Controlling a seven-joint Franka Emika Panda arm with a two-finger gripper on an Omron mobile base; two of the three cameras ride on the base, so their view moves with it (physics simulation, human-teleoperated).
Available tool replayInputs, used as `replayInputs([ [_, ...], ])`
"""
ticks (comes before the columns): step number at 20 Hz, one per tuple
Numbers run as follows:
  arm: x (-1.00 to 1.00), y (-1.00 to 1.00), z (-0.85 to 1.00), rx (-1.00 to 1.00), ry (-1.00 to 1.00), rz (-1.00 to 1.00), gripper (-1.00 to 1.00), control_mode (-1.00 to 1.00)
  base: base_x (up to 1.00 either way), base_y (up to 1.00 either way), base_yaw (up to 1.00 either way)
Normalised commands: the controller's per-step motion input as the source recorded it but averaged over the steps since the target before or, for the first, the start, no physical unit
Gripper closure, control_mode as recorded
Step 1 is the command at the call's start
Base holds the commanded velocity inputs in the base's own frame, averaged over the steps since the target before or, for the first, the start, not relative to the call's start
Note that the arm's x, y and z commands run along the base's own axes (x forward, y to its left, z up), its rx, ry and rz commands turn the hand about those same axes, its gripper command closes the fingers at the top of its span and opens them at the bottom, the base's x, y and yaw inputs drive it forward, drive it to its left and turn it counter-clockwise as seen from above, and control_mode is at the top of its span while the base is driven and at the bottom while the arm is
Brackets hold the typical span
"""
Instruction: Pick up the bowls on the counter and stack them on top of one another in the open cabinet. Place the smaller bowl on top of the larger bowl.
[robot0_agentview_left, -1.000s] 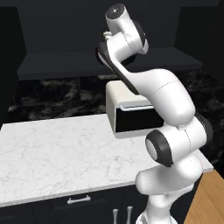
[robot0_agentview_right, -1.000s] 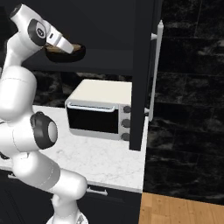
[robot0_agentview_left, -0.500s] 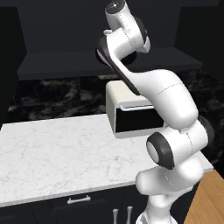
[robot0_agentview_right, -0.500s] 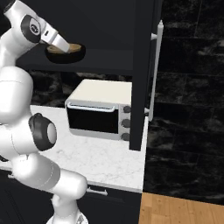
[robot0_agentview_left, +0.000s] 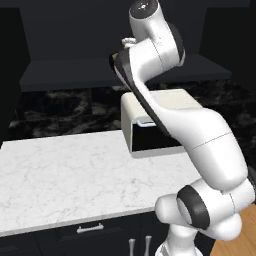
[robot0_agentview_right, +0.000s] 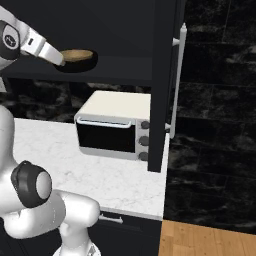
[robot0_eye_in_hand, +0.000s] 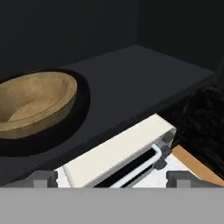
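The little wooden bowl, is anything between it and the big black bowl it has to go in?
Nothing visible is. The smaller bowl already sits inside the larger bowl, on the open cabinet's bottom board. The end effector is apart from them, above the toaster oven.

Kitchen, marble counter (robot0_agentview_left: 65, 175), toaster oven (robot0_agentview_right: 114, 131) (cream)
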Motion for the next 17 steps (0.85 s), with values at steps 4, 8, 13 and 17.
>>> replayInputs([
  [4, -0.86, -0.23, -0.17, 0.0, -0.02, 0.16, -1.0, -1.0, 0.0, 0.0, 0.0],
  [8, -0.66, -0.36, -0.22, 0.0, 0.0, 0.25, -1.0, -1.0, 0.0, 0.0, 0.0],
  [13, -0.48, -0.48, -0.37, 0.0, 0.01, 0.23, -1.0, -1.0, 0.0, 0.0, 0.0],
  [17, -0.12, -0.41, -0.41, -0.06, 0.05, 0.2, -1.0, -1.0, 0.0, 0.0, 0.0],
])
